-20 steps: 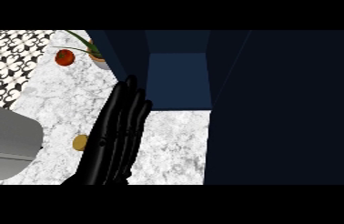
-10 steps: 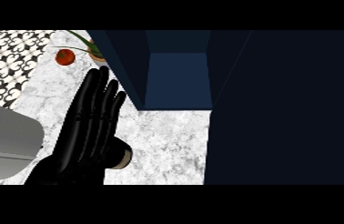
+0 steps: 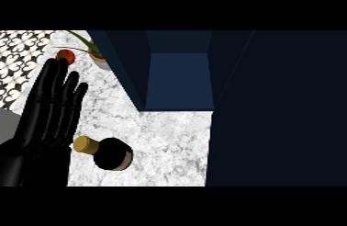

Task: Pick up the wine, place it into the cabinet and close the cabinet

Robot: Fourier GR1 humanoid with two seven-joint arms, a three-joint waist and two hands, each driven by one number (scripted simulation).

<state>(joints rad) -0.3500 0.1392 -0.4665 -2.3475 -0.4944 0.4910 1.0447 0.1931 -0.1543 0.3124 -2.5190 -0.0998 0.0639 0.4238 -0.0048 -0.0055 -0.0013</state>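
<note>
Plainly, the left robot hand is spread open at the view's left, its fingers straight and pointing away from the robot, with nothing in its hold. Just to the right of its palm the wine bottle rests on the marbled bench, its cork-coloured top nearest the hand, though whether the two touch cannot be told. Ahead and to the right of the fingers the dark blue cabinet stands open, and just beyond the fingertips sit a small red round thing and a potted plant.
</note>
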